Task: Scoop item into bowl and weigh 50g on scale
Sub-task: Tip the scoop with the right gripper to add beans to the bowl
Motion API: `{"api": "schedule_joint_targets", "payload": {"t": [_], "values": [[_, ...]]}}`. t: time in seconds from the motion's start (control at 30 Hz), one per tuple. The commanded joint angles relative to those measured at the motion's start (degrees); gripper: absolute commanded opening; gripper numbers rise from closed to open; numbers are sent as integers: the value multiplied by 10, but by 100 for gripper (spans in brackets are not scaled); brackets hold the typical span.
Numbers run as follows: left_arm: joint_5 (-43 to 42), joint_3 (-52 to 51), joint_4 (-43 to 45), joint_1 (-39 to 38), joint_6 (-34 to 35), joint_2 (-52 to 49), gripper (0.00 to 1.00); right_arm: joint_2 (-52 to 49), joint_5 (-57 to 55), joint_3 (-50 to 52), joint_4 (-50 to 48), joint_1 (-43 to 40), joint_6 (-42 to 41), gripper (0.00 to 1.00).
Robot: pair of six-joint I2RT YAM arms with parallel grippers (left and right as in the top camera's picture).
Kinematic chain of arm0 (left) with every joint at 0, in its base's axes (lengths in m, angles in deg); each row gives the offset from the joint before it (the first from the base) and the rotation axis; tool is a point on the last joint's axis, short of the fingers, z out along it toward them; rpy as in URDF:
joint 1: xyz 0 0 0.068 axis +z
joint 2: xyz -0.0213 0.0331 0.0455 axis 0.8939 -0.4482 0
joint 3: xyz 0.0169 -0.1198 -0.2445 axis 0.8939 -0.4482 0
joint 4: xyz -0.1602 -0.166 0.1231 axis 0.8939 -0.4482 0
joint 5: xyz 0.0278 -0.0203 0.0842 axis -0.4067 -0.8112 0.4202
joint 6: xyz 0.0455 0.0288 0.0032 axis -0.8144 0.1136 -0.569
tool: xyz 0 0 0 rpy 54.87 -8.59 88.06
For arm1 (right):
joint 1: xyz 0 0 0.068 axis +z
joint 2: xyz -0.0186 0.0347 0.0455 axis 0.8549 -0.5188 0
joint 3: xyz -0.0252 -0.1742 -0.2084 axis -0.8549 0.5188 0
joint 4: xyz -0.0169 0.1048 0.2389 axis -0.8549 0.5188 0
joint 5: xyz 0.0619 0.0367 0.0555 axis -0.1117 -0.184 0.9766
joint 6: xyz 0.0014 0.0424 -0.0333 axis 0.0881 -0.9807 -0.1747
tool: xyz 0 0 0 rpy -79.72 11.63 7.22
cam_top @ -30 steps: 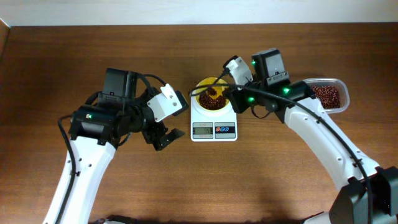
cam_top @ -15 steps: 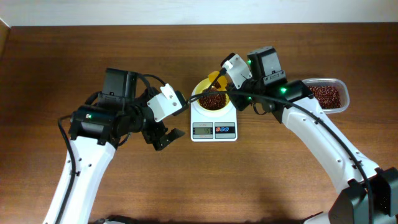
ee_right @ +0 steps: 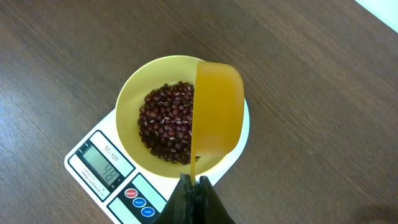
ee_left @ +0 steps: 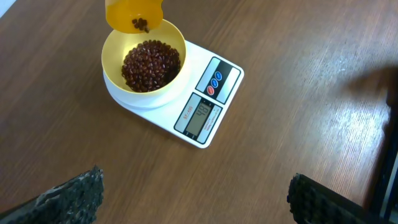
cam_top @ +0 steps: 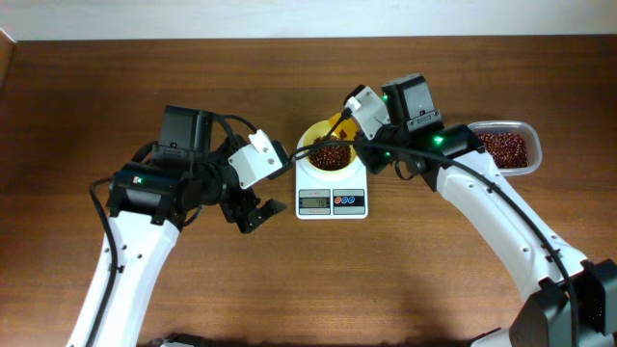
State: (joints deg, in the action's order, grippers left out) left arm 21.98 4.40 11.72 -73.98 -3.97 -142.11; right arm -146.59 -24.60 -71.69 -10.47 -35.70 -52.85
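Over the bowl [ee_right: 128, 118], a tipped scoop [ee_right: 217, 106].

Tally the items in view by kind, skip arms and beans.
yellow bowl: 1
white scale: 1
yellow scoop: 1
clear tub: 1
Total: 4

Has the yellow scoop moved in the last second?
Yes. The scoop shifted from above the bowl centre toward its far rim, away from the scale display.
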Motion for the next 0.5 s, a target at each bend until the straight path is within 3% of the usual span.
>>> {"api": "schedule_joint_targets", "payload": {"t": [0.0,0.47], "values": [[-10,-5,1,-1,7,-1,99,12,-9,-11,-2,6,2,4],[-10,-5,1,-1,7,-1,99,12,-9,-11,-2,6,2,4]]}}
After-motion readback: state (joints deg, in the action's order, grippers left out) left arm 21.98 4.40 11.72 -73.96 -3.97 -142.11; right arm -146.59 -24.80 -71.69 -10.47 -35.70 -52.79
